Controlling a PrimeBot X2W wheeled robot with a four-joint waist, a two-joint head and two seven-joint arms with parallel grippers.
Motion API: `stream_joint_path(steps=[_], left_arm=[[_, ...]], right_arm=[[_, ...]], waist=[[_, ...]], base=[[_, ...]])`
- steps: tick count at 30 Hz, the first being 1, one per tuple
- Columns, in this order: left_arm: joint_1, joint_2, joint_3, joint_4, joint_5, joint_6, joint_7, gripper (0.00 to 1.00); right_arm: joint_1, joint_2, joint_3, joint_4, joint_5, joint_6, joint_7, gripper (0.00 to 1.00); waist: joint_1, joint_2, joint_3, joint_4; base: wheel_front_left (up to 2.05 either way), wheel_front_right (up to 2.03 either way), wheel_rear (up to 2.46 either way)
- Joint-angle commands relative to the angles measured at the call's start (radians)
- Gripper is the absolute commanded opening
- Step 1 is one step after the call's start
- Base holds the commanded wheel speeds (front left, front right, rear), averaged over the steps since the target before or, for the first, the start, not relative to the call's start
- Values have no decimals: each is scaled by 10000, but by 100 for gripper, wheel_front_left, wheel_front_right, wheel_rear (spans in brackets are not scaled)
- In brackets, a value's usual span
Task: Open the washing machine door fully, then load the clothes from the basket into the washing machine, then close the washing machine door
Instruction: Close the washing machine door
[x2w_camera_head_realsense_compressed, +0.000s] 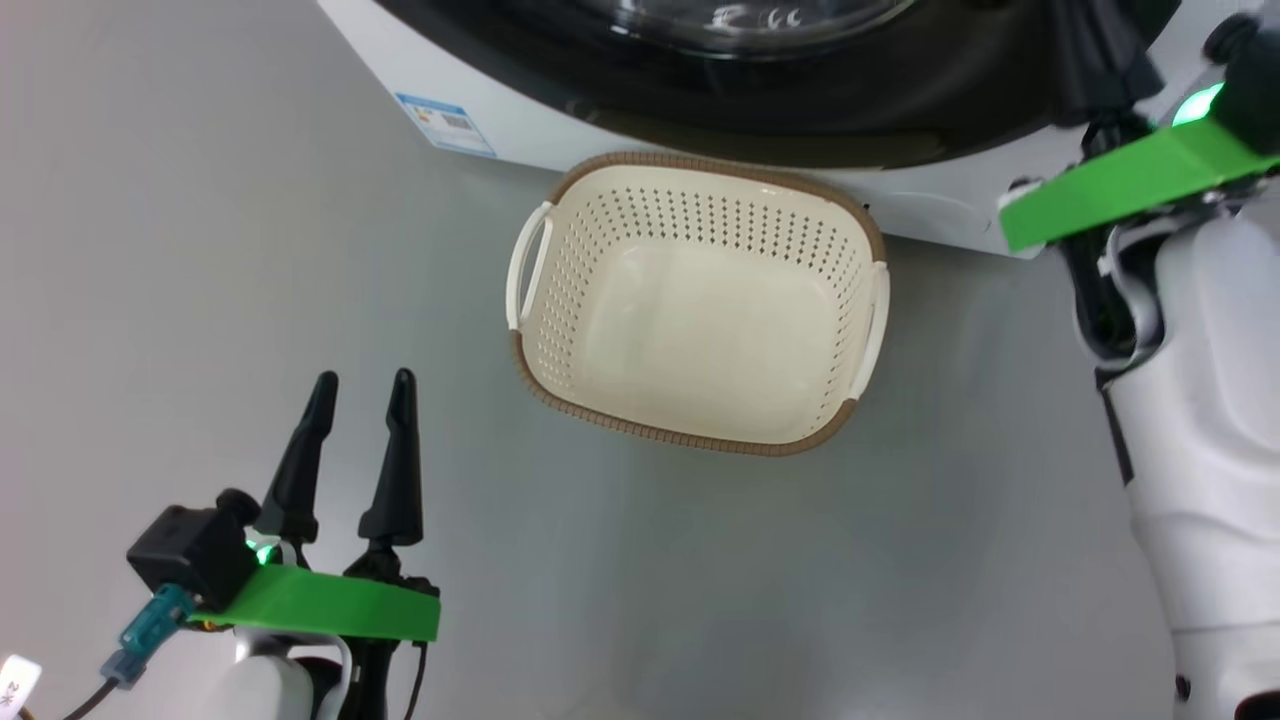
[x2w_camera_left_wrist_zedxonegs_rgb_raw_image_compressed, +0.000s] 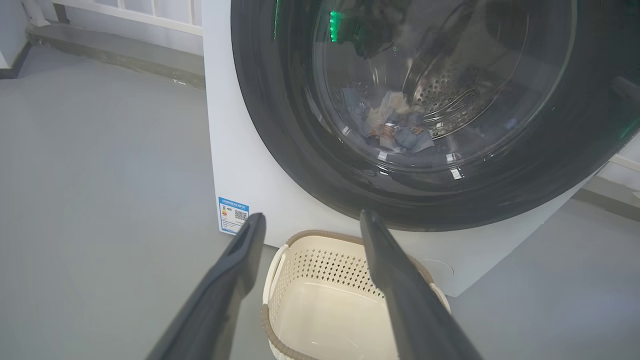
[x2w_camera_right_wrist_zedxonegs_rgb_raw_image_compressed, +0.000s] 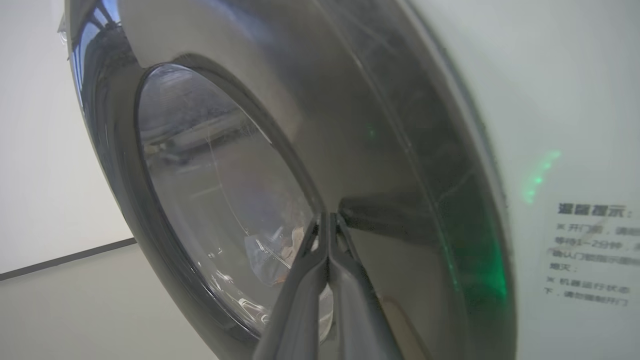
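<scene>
We see basket (x2w_camera_head_realsense_compressed: 700, 200) on floor (x2w_camera_head_realsense_compressed: 200, 300) just in front of washing machine (x2w_camera_left_wrist_zedxonegs_rgb_raw_image_compressed: 235, 160). Mouth up, long axis running left-right across head view, handles (x2w_camera_head_realsense_compressed: 528, 265) at short ends. Then washing machine door (x2w_camera_left_wrist_zedxonegs_rgb_raw_image_compressed: 280, 125) sits flat against front, glass (x2w_camera_left_wrist_zedxonegs_rgb_raw_image_compressed: 350, 75) bulging toward us, clothes (x2w_camera_left_wrist_zedxonegs_rgb_raw_image_compressed: 395, 130) behind it. Our left gripper (x2w_camera_head_realsense_compressed: 364, 380) spread wide, holding nothing. Our right gripper (x2w_camera_right_wrist_zedxonegs_rgb_raw_image_compressed: 328, 217) pinched closed, tips at door's black ring.

A bare laundry corner, more test room than home: a white washing machine (x2w_camera_left_wrist_zedxonegs_rgb_raw_image_compressed: 240, 165) stands on a plain grey floor (x2w_camera_left_wrist_zedxonegs_rgb_raw_image_compressed: 100, 175) straight ahead of the left claw (x2w_camera_left_wrist_zedxonegs_rgb_raw_image_compressed: 312, 217), a blue energy label (x2w_camera_left_wrist_zedxonegs_rgb_raw_image_compressed: 233, 215) on its front, a cream basket (x2w_camera_head_realsense_compressed: 700, 330) between claw and machine, and a plain white wall (x2w_camera_right_wrist_zedxonegs_rgb_raw_image_compressed: 40, 150) beside it.
</scene>
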Motion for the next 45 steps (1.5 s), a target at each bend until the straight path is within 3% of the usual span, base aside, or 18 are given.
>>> stream_joint_path(steps=[1, 3, 4, 30, 45], left_arm=[[-60, 222, 398, -145, 86, -15, -65, 100], [-5, 255, 450, -86, 122, -15, -65, 100], [25, 273, 479, -54, 140, -15, -65, 100], [630, 1177, 1288, 574, 381, -15, -65, 100], [1174, 1379, 1703, 646, 504, -15, -65, 100]], right_arm=[[453, 144, 336, -199, 41, -19, -46, 46], [714, 153, 410, -187, 80, -19, -46, 85], [840, 155, 450, -176, 99, -19, -46, 100], [4259, 192, 211, -458, 276, -19, -46, 100], [5629, 154, -55, -649, 310, -19, -46, 100]], waist=[[0, 0, -198, -145], [0, 0, -339, -242], [0, 0, -411, -295], [0, 0, -1930, -2353], [0, 0, -2524, -3273]], base=[[0, 0, 0], [0, 0, 0], [0, 0, 0], [0, 0, 0], [0, 0, 0]])
